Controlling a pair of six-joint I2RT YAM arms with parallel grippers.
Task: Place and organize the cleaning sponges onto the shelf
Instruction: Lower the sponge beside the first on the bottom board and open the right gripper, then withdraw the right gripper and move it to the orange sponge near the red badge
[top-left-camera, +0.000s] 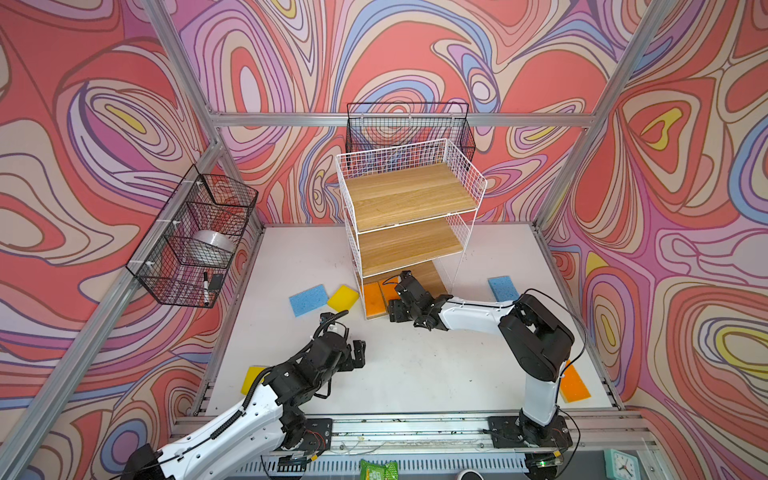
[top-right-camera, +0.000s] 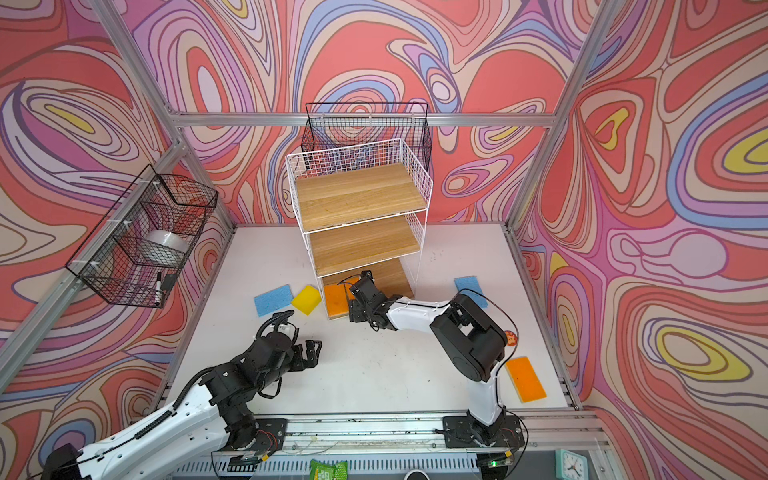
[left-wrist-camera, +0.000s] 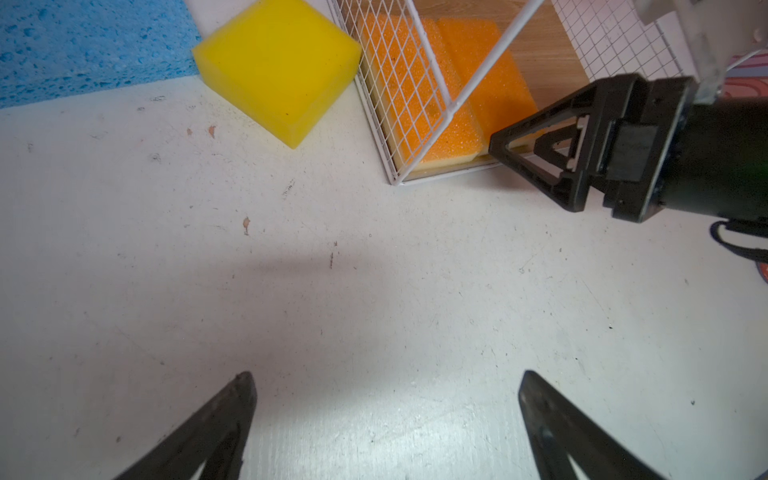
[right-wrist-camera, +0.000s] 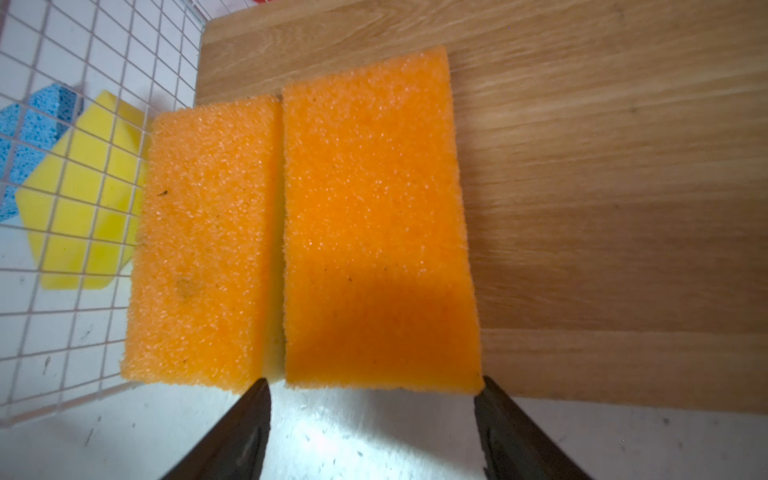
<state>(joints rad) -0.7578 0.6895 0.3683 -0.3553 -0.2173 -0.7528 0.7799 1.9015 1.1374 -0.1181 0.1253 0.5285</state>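
White table (top-left-camera: 415, 374), swirl-print walls (top-left-camera: 104, 124), black baskets (top-left-camera: 195, 237) on the frame.

Both top views: the shelf (top-left-camera: 409, 195) stands at the table's back, top and middle boards bare. Two sponges lie side by side on its bottom board, the first orange sponge (top-left-camera: 371, 300) against the shelf's grid side wall and the second orange sponge (top-left-camera: 389, 290) just beside it. My right gripper (top-left-camera: 399, 294) is at the shelf's open front. My left gripper (top-left-camera: 360, 353) hangs over bare table, well apart from the shelf.

Left on the table:
- blue sponge (top-left-camera: 308, 299) and yellow sponge (top-left-camera: 343, 297), touching, just outside that grid wall
- second blue sponge (top-left-camera: 502, 287), on the shelf's other side
- second yellow sponge (top-left-camera: 250, 376) and third orange sponge (top-right-camera: 525, 379), far from the shelf

Left wrist: my left jaws are spread wide, only table between them.

Right wrist: my right jaws are spread, tips at the second orange sponge's near corners. It lies flat on the board, so I judge it resting, not pinched.

Progress: two of seven shelved, five to go. The pair beside the shelf looks the easiest next pick.
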